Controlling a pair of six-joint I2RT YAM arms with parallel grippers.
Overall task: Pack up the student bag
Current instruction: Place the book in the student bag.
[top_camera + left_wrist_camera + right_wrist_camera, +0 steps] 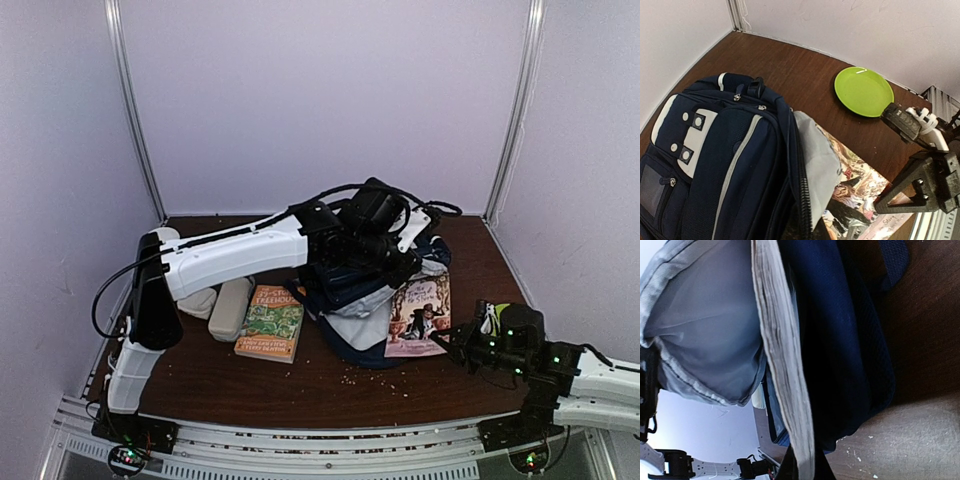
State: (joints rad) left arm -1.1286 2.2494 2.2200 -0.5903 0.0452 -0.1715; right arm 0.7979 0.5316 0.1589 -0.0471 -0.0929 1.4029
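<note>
The student bag point(345, 298) is a navy backpack lying at the table's middle, its grey lining point(815, 150) turned out at the open mouth. My left gripper point(395, 262) reaches over it and is shut on the zip edge point(810, 200) of the opening, holding it up. A picture book point(420, 312) lies just right of the bag, partly under the lining flap. My right gripper point(452, 345) is shut on the book's near edge. In the right wrist view the book's page edge point(785, 365) runs up from the jaws, between the lining point(700, 325) and the navy fabric point(850, 340).
A green-covered book point(270, 322) and two grey pouches point(230, 308) lie left of the bag. A lime green plate point(863, 91) sits at the right, near the right arm. Pale crumbs dot the brown table point(330, 385). White walls close in on three sides.
</note>
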